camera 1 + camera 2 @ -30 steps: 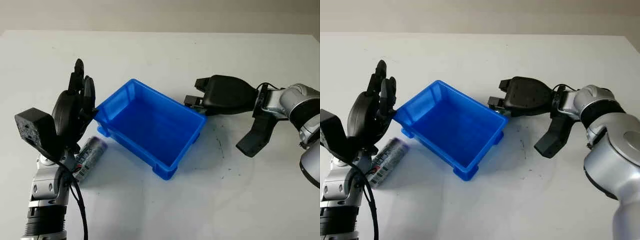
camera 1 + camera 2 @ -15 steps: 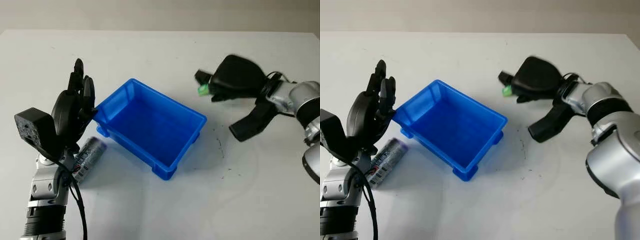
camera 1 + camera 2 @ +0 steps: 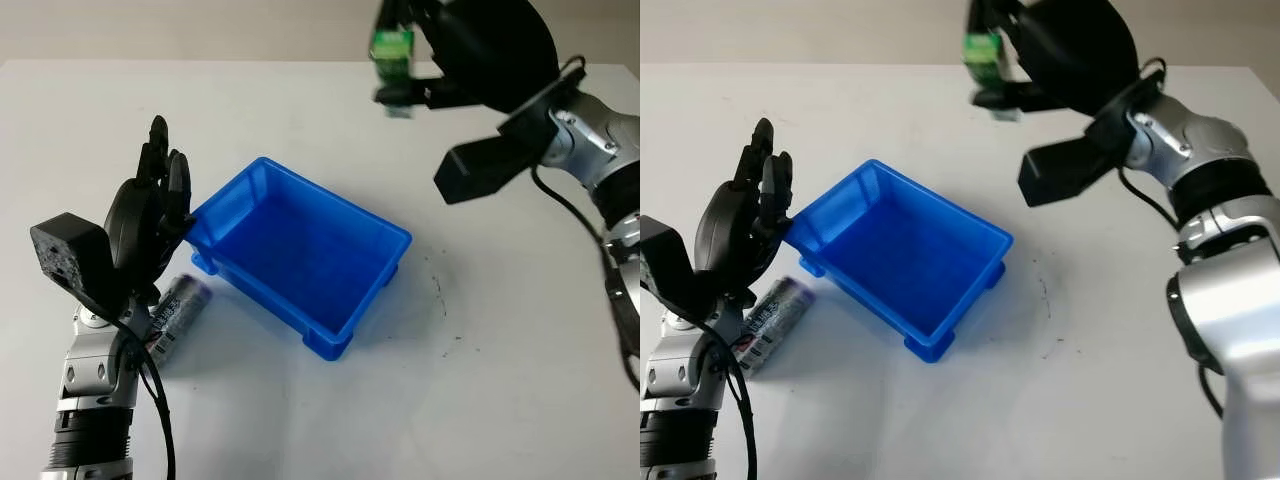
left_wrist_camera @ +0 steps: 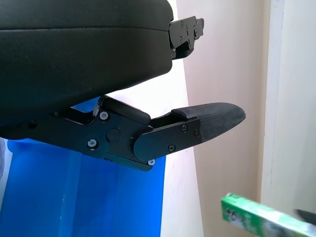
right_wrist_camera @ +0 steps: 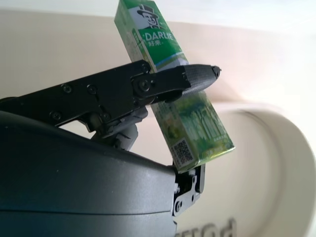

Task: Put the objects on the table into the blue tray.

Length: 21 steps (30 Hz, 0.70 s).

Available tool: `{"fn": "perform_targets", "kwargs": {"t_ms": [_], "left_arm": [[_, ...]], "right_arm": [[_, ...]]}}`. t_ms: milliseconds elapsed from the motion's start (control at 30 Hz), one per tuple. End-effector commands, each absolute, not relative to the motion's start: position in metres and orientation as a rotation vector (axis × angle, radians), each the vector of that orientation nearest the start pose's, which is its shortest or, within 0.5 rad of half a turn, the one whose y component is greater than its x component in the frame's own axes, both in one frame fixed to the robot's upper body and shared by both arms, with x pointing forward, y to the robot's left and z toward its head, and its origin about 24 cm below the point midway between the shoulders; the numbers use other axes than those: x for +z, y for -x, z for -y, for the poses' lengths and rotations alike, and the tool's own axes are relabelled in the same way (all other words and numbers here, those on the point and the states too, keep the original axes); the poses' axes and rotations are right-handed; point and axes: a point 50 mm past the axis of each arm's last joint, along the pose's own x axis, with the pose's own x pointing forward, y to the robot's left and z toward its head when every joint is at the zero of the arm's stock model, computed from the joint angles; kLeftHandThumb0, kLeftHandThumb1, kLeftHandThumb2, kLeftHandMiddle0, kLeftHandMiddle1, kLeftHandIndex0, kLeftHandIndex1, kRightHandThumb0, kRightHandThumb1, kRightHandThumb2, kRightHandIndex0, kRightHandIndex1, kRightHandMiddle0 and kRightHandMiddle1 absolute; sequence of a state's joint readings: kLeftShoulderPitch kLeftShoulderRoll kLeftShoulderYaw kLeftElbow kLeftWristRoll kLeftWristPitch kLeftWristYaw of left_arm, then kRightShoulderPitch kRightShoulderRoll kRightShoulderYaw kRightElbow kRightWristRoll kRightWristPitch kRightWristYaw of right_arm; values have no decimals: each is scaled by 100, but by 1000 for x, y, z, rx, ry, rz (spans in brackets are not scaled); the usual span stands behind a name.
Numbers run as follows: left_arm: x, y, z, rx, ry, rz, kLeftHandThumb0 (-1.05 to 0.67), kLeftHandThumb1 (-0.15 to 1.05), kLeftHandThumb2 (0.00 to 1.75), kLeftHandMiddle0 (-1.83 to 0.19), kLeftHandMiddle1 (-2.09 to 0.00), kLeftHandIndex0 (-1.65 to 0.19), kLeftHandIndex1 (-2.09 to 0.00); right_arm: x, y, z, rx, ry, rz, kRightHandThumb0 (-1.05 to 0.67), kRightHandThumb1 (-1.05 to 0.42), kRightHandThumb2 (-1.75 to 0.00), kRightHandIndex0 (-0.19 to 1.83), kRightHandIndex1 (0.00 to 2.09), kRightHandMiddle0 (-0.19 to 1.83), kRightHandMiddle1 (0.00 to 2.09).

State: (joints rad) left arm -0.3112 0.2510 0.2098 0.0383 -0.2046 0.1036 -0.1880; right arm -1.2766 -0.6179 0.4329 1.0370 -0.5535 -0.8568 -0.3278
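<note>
So the right hand (image 3: 450,50) has a small green cardboard toothpaste box (image 5: 170,84) pinched between its black fingers (image 5: 192,79), and it's held way up in the air, above the far side of the white table (image 3: 480,380) and a bit beyond the far corner of the blue rectangular plastic tray (image 3: 300,255). My guess is the height is on purpose: carried that high, the box clears the tray's rim, so it can be swung over and dropped in rather than shoved across the table. The grip looks like it's on the middle of the box with both ends sticking out, which seems okay for a light carton, though it could twist a little if the hand moves fast. The left hand (image 3: 150,215) is open, holding nothing, and is up just beside the tray's left wall. It might be there to steady the tray, but I can't tell if it's actually touching it. Right below that hand, a silver cylindrical can with a printed label (image 3: 175,310) is lying on its side on the table, just outside the tray, so that one is yet to go in. The tray itself looks empty right now.
</note>
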Motion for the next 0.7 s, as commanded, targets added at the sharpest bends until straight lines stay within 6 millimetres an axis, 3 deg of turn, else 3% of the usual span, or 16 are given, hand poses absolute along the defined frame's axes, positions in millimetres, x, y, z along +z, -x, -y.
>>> {"fn": "perform_targets", "kwargs": {"t_ms": [0,233,367,467,500,533,600,633,667], "left_arm": [[128,-307,-215,-60,-31,217,-76,105,67,19,0,19,0],[128,-305,-214,-51,-39,216,-78,105,68,19,0,19,0],[127,-304,-214,-43,-33,217,-78,105,68,19,0,19,0],[127,-303,-215,-41,-26,218,-77,105,68,19,0,19,0],[126,-303,-215,-43,-26,217,-77,105,68,19,0,19,0],[126,-303,-216,-43,-28,216,-77,105,68,19,0,19,0],[126,-303,-216,-41,-31,217,-77,105,68,19,0,19,0],[126,-303,-216,-38,-32,218,-77,105,68,19,0,19,0],[126,-303,-216,-36,-31,218,-77,105,68,19,0,19,0]], "right_arm": [[293,-371,146,227,1065,1119,-46,-105,-39,122,209,87,209],[284,-358,129,428,820,1038,-44,-105,-42,129,209,87,209],[274,-350,123,587,814,892,-43,-105,-42,120,209,70,209],[266,-347,124,706,959,717,-51,-105,-32,58,209,29,205],[265,-346,124,746,1032,657,-56,-105,-30,36,198,15,193],[263,-345,124,795,1104,600,-63,-105,-32,8,151,-3,150],[261,-343,124,877,1177,492,-71,-105,-34,-9,59,-12,71],[260,-343,124,897,1196,463,-75,-105,-35,-15,27,-14,39],[259,-342,125,909,1213,441,-76,-105,-36,-17,14,-17,25]]}}
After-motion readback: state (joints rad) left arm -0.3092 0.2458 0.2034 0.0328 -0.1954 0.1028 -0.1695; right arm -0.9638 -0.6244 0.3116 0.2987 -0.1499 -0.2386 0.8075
